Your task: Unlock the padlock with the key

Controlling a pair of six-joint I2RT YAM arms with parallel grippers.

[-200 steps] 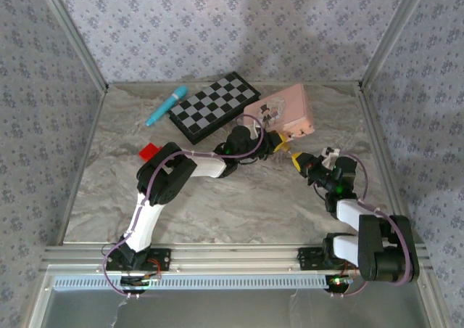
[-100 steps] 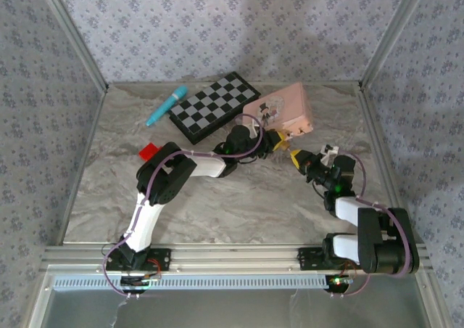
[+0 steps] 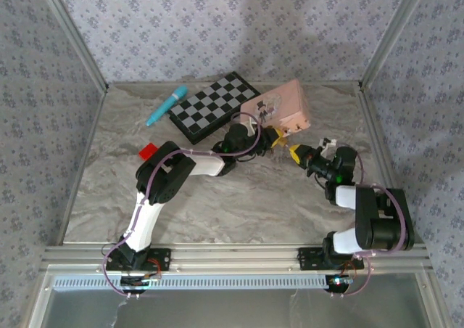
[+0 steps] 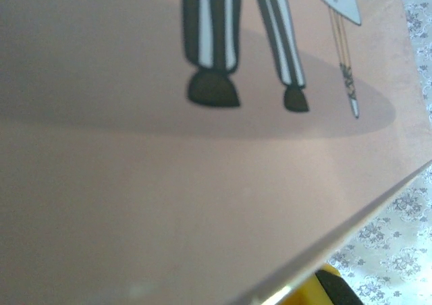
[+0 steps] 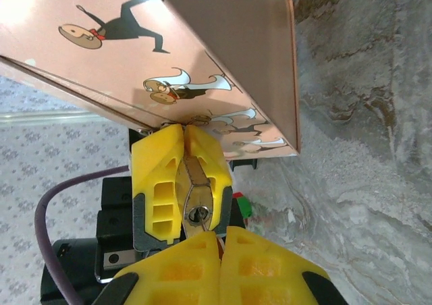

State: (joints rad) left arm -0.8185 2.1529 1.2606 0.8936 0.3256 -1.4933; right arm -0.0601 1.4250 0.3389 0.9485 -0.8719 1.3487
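My left pincer (image 5: 183,150) clamps the padlock (image 5: 196,193) by the tin (image 5: 223,48). My right pincer (image 5: 219,241) is pressed together; whether it grips the key, I cannot tell. If misaligned, I could miss the keyhole (image 5: 196,214) and knock the padlock loose.

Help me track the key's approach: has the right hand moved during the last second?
Yes. Seen from above, the right hand has shifted slightly up.
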